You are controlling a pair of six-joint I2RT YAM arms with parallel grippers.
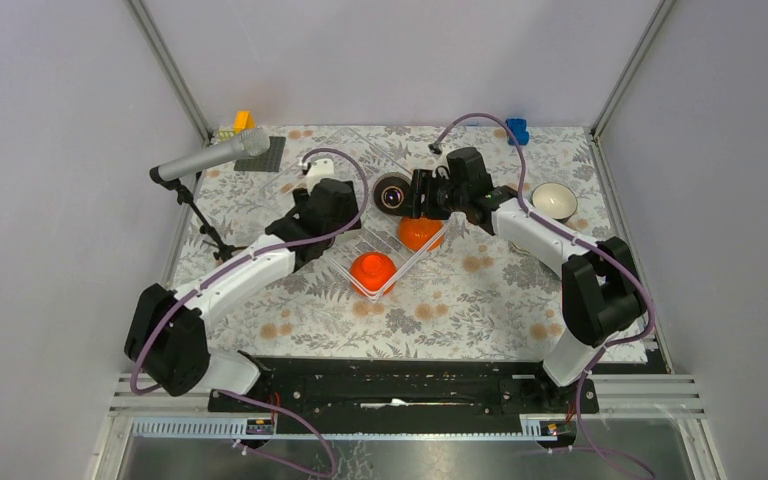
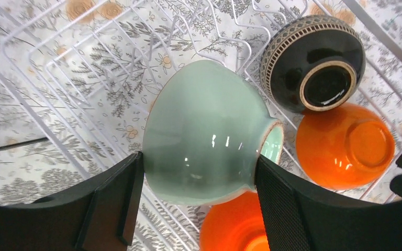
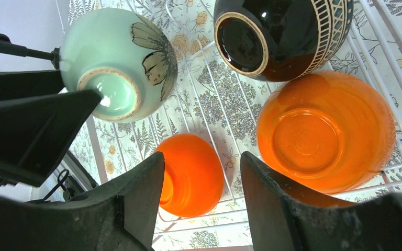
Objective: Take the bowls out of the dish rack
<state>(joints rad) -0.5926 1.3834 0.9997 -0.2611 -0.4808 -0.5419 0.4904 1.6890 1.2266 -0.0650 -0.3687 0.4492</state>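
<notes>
Though the arm hid it from overhead, the mint green bowl [image 2: 204,130] sat clamped between the fingers of the left gripper [image 2: 198,163], with the dish rack [image 2: 84,57] beyond. The right gripper [image 3: 203,159] gaped empty, its fingers partly covering an orange bowl [image 3: 191,175].

- The left arm [image 1: 250,262] reaches forward.
- The left gripper [image 2: 199,166] squeezes the mint bowl [image 2: 204,125] from both sides.
- The right arm [image 1: 545,235] bends inward.
- The right gripper [image 3: 201,157] has its fingers apart, holding nothing.

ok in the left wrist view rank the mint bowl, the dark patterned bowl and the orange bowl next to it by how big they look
1. mint bowl: largest, but nearest the camera, so real size unsure
2. dark patterned bowl and orange bowl: look about alike, not ranked
</notes>
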